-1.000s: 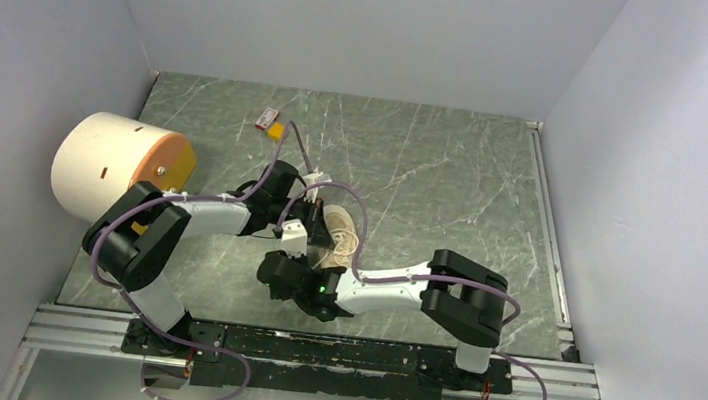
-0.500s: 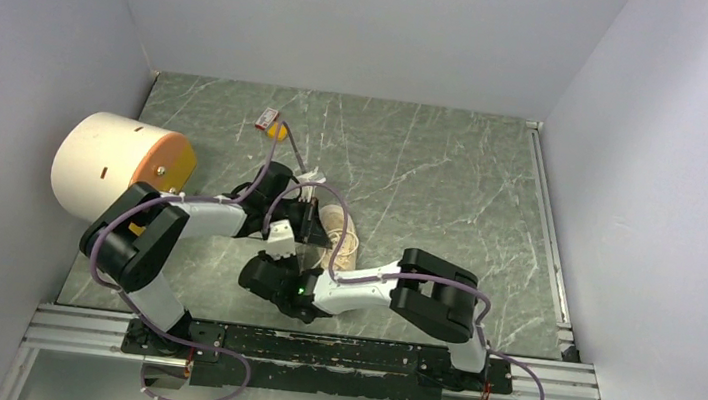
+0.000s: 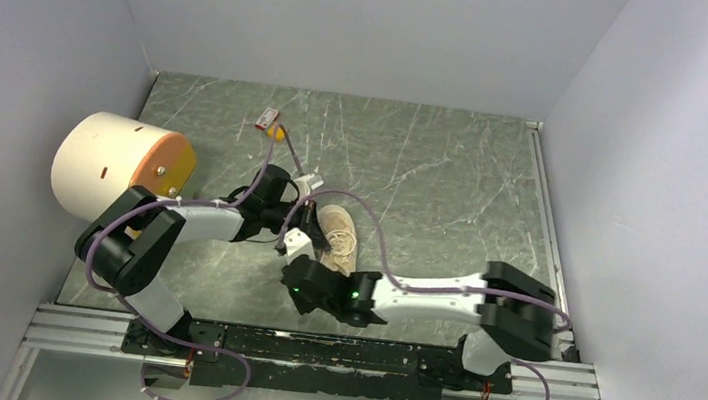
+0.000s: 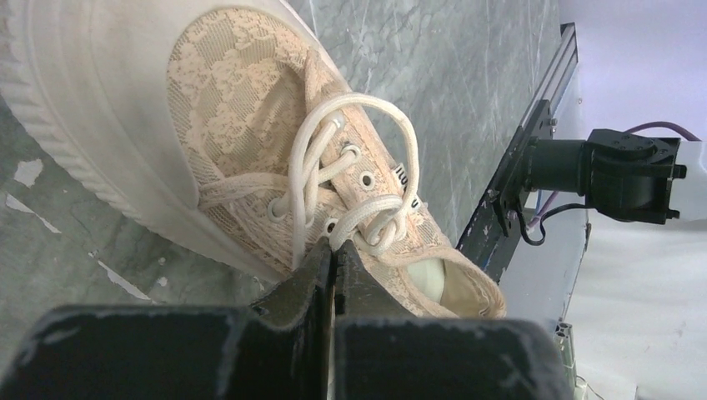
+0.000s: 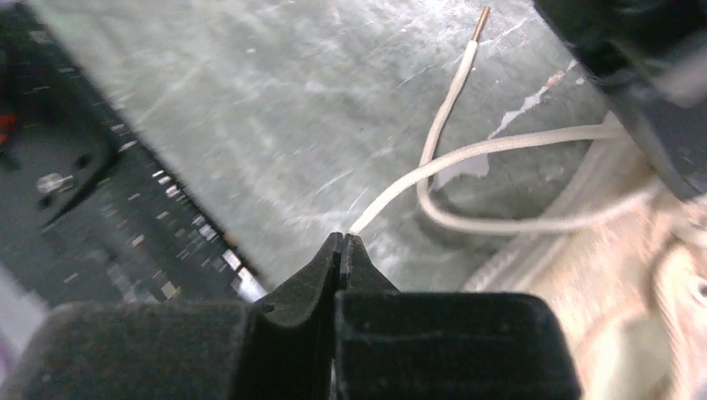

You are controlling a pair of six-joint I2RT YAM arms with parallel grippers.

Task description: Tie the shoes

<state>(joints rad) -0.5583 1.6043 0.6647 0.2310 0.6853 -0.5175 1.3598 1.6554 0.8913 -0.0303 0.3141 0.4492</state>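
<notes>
The shoe (image 3: 338, 236) lies on the table (image 3: 453, 181), just beside both my grippers. My right gripper (image 5: 342, 242) pinches one loose lace (image 5: 467, 154) tight. My left gripper (image 4: 333, 247) is squeezed together at the laces (image 4: 310, 167) on top; I cannot tell if it holds one.

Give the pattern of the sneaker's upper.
Cream floral lace on the sneaker; clearest in left wrist view.

light: bright, even | shadows: soft | right wrist: blurred at edges
</notes>
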